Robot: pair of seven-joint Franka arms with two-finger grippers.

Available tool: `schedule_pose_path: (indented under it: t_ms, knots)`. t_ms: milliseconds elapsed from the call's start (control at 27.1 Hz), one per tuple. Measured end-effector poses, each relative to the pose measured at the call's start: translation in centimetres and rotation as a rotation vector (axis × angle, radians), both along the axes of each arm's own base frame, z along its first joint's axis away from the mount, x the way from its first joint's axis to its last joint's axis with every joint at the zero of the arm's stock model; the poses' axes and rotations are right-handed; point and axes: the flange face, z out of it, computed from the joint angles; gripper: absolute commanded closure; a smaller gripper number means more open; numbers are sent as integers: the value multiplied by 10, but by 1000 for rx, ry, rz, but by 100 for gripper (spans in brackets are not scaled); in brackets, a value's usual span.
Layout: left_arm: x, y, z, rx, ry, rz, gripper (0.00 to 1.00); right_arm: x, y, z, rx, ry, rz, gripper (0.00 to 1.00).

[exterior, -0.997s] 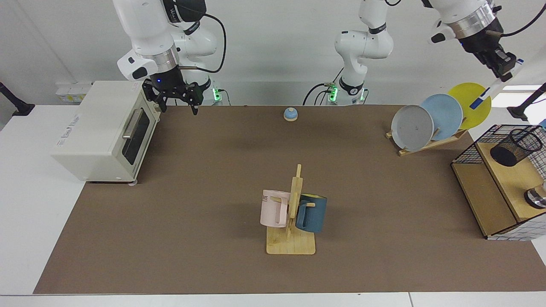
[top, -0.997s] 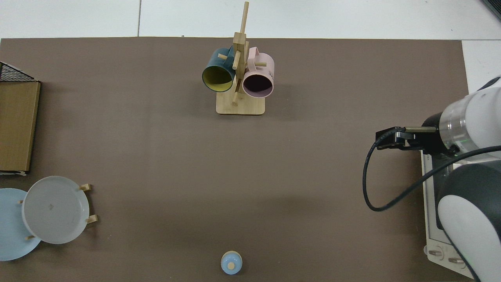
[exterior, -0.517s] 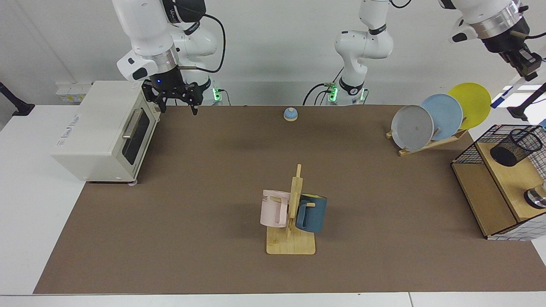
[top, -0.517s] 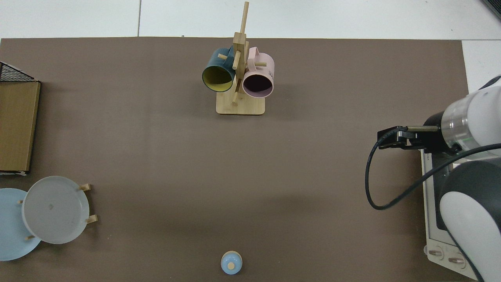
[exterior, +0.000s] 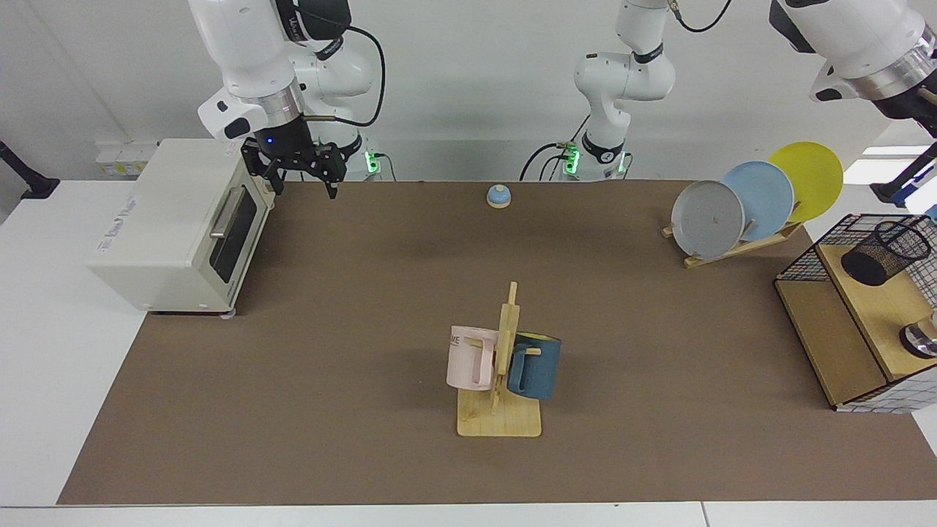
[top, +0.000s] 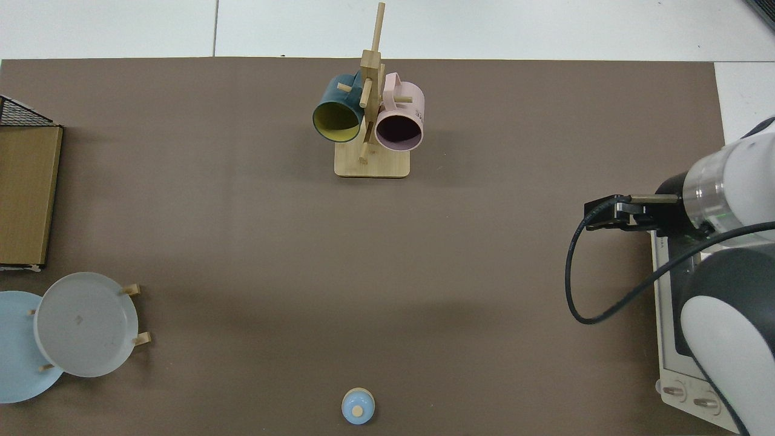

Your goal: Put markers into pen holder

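Biggest blind spot was my left arm: it ran off the edge of the facing view up in the corner, so only the dark base of my left hand (exterior: 924, 110) showed, and I couldn't tell whether it was gripping anything. The top view didn't catch it at all. The wire basket shelf (exterior: 805, 258) at the end of the desk (exterior: 366, 293) was cut off too. The pen holder (exterior: 882, 252) sat tilted on its wooden shelf, well below that hand. Just above the holder, right at the frame edge, there was a tiny blue-and-white sliver (exterior: 908, 193) that might've been the marker, but it was too small to call.

My right arm was just waiting. My right hand (exterior: 300, 174) hung over the back of the desk, just beside the toaster oven (exterior: 168, 227), fingers spread wide, holding nothing and touching nothing.
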Motion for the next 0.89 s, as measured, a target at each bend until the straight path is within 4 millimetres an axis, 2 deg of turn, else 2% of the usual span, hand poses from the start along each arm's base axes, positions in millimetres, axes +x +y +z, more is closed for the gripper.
schedule_pose_path:
  t_ms: [221,701,886]
  knots:
    - [2,35,-14,-20,26,10,100,0,0,0,0,0,0,0]
    - [2,44,-22,-58,38,22,100,0,0,0,0,0,0,0]
    - [8,59,-36,-57,46,24,100,0,0,0,0,0,0,0]
